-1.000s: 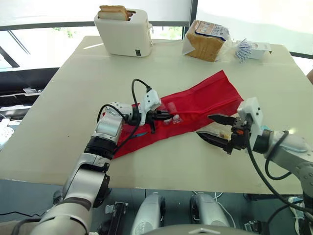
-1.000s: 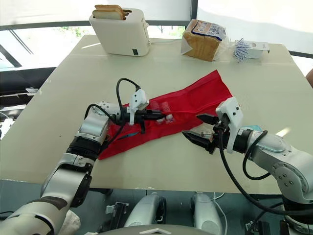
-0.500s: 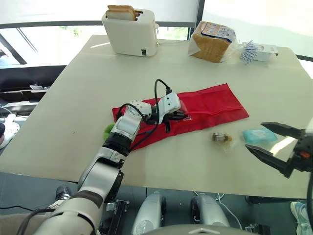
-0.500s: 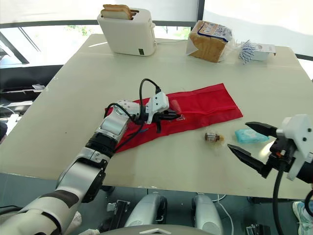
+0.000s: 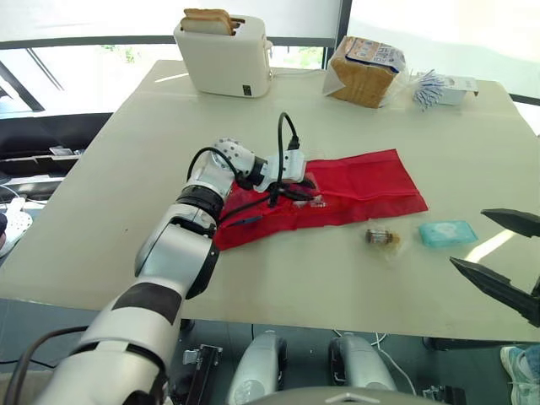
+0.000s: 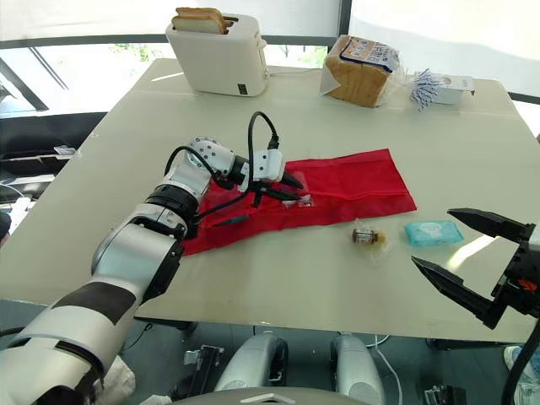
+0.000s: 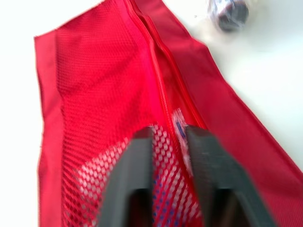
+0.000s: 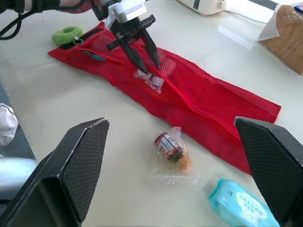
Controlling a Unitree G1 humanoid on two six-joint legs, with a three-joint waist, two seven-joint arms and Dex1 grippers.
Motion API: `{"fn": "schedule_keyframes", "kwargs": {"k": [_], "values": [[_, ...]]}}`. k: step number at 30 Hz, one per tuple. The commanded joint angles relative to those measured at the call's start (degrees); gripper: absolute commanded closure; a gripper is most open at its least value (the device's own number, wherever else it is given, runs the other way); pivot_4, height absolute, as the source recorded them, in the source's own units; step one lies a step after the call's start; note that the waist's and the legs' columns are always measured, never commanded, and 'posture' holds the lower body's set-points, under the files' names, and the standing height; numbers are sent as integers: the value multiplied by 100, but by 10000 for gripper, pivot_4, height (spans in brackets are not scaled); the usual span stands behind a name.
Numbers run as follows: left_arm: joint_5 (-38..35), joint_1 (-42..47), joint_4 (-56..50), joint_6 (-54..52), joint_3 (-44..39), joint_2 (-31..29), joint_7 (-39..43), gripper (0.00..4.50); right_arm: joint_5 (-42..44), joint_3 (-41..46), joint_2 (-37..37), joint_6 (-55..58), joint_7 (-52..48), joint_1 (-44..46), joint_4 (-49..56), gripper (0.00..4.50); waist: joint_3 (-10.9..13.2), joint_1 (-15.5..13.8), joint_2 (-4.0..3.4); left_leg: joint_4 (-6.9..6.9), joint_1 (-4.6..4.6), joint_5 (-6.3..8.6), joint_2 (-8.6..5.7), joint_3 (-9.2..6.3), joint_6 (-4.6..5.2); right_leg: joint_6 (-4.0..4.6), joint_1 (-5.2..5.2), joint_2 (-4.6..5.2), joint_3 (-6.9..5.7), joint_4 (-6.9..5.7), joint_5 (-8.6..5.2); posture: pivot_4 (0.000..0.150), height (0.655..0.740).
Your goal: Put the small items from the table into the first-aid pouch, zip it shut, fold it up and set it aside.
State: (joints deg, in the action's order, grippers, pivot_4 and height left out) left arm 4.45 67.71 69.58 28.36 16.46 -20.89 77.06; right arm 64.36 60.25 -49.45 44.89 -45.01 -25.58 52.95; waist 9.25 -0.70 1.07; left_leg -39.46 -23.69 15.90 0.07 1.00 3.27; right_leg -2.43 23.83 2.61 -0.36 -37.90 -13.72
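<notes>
Beneath the parted left fingers [image 7: 136,182] lies the red mesh pouch [image 7: 94,94].

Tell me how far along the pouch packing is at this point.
Done: little. One small clear packet sits on the flat, unfolded red mesh pouch.
In hand: the left gripper is down at the mesh by that packet. The open right gripper hovers empty.
Left: the clear-wrapped brown item and light-blue tissue pack lie outside it, then zipping, folding and setting aside.

Left gripper [image 6: 298,193] ajar, right gripper [image 6: 432,236] splayed (wide)
</notes>
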Motion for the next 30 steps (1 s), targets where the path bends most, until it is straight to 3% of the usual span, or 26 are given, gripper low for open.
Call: {"fn": "schedule_keyframes", "kwargs": {"k": [1,2,4,8,11,16,21,24,28,30], "values": [[-561,49,-402,-1313,-639,-126,66,14849,176,-42,-73,-195,260,22,135,0,0,-1,1,0,-1,0,0,0,0,0,0,0,0,0,0,1500,7400],[-634,-129,-788,-1699,-700,-127,22,12122,147,-78,-53,-232,307,6,157,0,0,-1,1,0,0,0,0,0,0,0,0,0,-1,0,0,1500,7400],[-714,-735,-2111,-2677,-695,-133,-188,12122,84,-143,-7,-296,380,-37,180,0,-1,-7,-2,0,-1,0,2,-3,0,-1,-1,3,-1,0,0,1500,7400],[-673,-1892,-4913,-4969,-676,92,-1362,12122,48,-261,8,-412,470,-90,193,0,-2,-20,-3,-2,-3,-1,2,-6,-2,-1,-3,10,5,0,-1,1500,7400],[-372,-2339,-6065,-6006,-531,317,-2166,12122,27,-300,-46,-484,477,-94,142,0,-2,-31,-2,-11,-8,-2,2,-15,-3,-1,-4,12,12,-2,0,1500,7400],[-184,-2566,-6559,-6549,-117,647,-2793,12122,56,-152,-136,-511,298,-207,70,0,-5,-22,-7,-13,1,-1,2,-13,-2,-1,-10,6,16,-4,-1,1500,7400],[217,-2295,-5730,-5846,411,839,-3218,12122,45,244,-129,-524,-17,-520,43,0,-5,-25,-7,-12,2,0,1,-10,-1,-1,-11,4,16,-2,-1,1500,7400],[280,-2063,-5080,-5183,570,954,-3237,21029,-44,538,-128,-551,-233,-708,-25,0,-4,-30,-6,-12,2,0,0,-9,-1,-1,-11,4,14,0,-1,1500,7400],[160,-1869,-4545,-4182,683,840,-2637,39834,-190,826,-196,-596,-520,-824,-231,0,-4,-19,-6,-8,2,2,0,-5,2,0,-11,5,7,3,-1,1500,7400],[154,-1842,-4311,-3361,819,633,-2116,44406,-269,828,-217,-625,-608,-825,-321,0,-4,-11,-6,-5,6,2,0,-2,2,0,-10,3,7,2,-1,1500,7400]]}}
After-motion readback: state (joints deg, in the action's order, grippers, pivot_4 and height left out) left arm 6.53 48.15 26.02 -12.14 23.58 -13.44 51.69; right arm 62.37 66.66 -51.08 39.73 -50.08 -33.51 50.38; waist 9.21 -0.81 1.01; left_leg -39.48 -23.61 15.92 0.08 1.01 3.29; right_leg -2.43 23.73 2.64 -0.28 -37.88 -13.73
